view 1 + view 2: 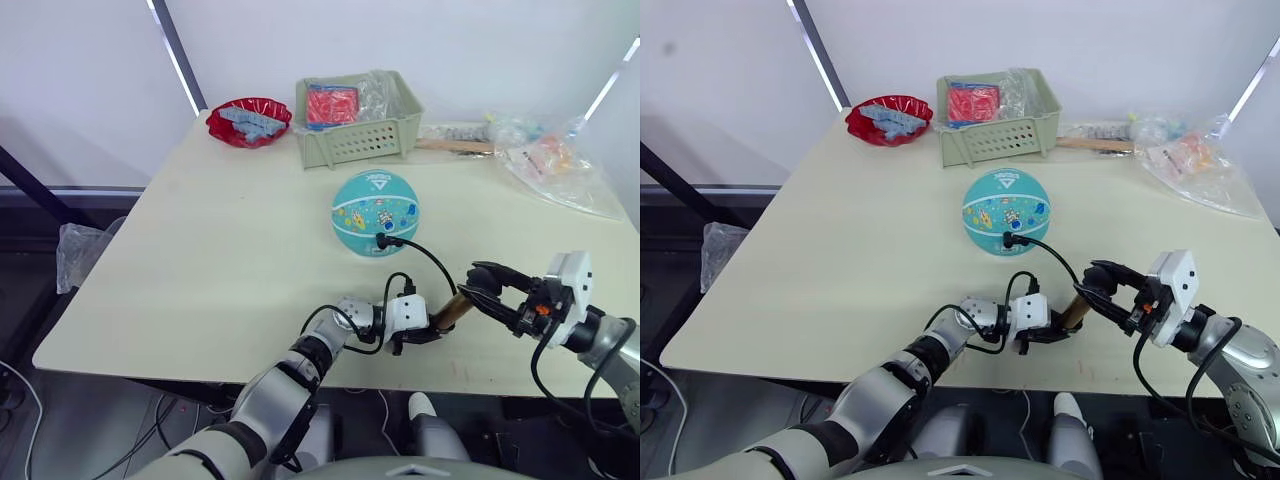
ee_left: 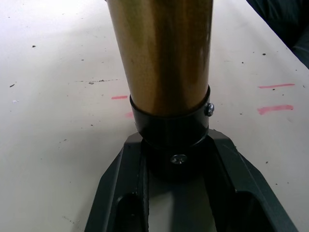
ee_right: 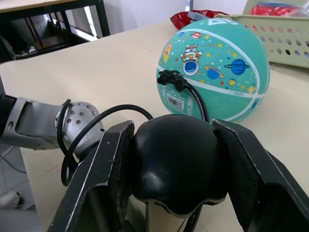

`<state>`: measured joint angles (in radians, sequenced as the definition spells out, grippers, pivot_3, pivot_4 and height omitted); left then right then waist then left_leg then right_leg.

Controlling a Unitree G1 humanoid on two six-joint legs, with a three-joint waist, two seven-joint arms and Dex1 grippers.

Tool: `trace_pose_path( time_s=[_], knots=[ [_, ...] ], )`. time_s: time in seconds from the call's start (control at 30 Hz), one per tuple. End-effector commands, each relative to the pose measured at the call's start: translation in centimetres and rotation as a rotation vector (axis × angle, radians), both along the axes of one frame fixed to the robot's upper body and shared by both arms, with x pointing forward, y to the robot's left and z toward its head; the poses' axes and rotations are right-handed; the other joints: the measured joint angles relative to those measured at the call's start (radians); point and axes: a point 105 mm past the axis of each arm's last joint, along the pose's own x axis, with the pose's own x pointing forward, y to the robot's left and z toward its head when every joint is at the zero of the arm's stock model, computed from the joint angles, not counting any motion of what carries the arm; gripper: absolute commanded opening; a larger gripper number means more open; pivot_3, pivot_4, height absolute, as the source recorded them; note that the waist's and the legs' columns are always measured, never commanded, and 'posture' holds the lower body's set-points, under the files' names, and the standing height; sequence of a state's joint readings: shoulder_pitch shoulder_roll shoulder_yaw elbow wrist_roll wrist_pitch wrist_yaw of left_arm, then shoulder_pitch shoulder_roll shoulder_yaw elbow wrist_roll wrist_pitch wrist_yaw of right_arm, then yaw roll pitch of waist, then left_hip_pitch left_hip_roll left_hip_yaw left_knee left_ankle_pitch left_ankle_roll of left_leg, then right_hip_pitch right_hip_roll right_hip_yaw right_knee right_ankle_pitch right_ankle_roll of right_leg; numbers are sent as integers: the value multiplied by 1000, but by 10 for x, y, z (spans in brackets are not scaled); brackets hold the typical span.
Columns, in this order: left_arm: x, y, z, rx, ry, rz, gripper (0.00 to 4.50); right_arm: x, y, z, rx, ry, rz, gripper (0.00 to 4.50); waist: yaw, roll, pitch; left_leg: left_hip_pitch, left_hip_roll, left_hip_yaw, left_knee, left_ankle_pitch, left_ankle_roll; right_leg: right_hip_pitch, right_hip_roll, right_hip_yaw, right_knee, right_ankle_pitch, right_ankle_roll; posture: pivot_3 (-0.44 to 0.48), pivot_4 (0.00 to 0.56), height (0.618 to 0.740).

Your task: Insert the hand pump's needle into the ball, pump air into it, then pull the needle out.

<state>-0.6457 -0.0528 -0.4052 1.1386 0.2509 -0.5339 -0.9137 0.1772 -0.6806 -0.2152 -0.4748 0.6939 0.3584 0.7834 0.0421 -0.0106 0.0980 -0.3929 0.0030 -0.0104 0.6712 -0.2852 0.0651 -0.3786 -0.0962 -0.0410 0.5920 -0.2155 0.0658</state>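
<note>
The teal ball (image 1: 374, 211) rests mid-table. The needle's black fitting (image 1: 383, 240) sits against the ball's near side, and the pin itself is hidden. From the fitting a thin black hose (image 1: 435, 262) curves down to the hand pump (image 1: 452, 310), which lies tilted near the table's front edge. My left gripper (image 1: 425, 332) is shut on the pump's black base cap (image 2: 171, 130), below the gold barrel (image 2: 161, 53). My right gripper (image 1: 482, 290) is shut on the pump's black handle (image 3: 174, 164). In the right wrist view the ball (image 3: 217, 67) lies just beyond that handle.
A pale green basket (image 1: 360, 140) with red packets stands behind the ball, and a red bowl (image 1: 248, 122) is to its left. Plastic bags (image 1: 555, 165) lie at the back right. Both grippers work close to the table's front edge (image 1: 300, 385).
</note>
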Motion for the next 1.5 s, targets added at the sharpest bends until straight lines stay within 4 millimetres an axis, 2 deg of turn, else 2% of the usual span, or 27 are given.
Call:
trace_pose_path(
  time_s=[0.03, 0.17, 0.33, 0.6, 0.77, 0.87, 1.17, 1.37, 1.5],
  knots=[
    [-42, 21, -52, 212, 135, -121, 1123, 5, -15, 31, -4, -89, -32, 2066, 1, 2, 2, 0, 0, 0, 0, 0, 0, 0, 0, 0, 0, 0, 0, 0, 150, 738],
    [-42, 21, -52, 213, 135, -124, 1123, 5, -26, 78, 11, -186, -15, 2066, 2, 6, 8, -2, -2, 1, 1, 0, 0, -1, -2, 0, 0, 0, 1, 0, 150, 738],
    [-43, 21, -52, 214, 137, -125, 1123, 4, -37, 115, 36, -262, -26, 2066, 6, 7, 13, -4, -2, 0, 2, 0, 0, -1, -3, -1, 0, 0, 1, 0, 150, 738],
    [-42, 22, -53, 218, 136, -123, 1123, -7, -41, 154, 44, -316, 1, 2066, 6, 7, 14, -4, -3, 0, 2, 0, 0, -1, -3, -1, 0, 0, 1, 0, 150, 738],
    [-42, 22, -53, 219, 136, -125, 1123, -12, -42, 169, 69, -342, 7, 2066, 7, 6, 15, -4, -3, 0, 2, 0, 0, -1, -3, -1, 0, 0, 1, 0, 150, 738],
    [-42, 22, -53, 220, 136, -127, 1123, -11, -41, 161, 68, -307, 10, 2066, 7, 6, 15, -5, -3, 0, 2, 0, 0, -1, -4, -1, 0, 0, 1, 0, 150, 738],
    [-42, 22, -53, 222, 135, -124, 1123, -5, -27, 77, -2, -53, 30, 2066, 3, 1, 11, -3, -2, 0, 2, 0, 0, -1, -2, -1, 0, 0, 1, 0, 150, 738],
    [-41, 22, -53, 219, 136, -118, 1123, -3, -17, 36, 27, 22, 36, 2066, -1, -1, 9, -2, -1, 0, 2, 0, 0, 0, -1, -1, 1, 0, 1, 0, 150, 738],
    [-41, 22, -53, 219, 135, -117, 1123, -4, -12, 1, -1, 88, 26, 2066, -1, -2, 7, -1, -1, 0, 2, 0, 0, 0, -1, -1, 1, 0, 1, 0, 150, 738]
  ],
)
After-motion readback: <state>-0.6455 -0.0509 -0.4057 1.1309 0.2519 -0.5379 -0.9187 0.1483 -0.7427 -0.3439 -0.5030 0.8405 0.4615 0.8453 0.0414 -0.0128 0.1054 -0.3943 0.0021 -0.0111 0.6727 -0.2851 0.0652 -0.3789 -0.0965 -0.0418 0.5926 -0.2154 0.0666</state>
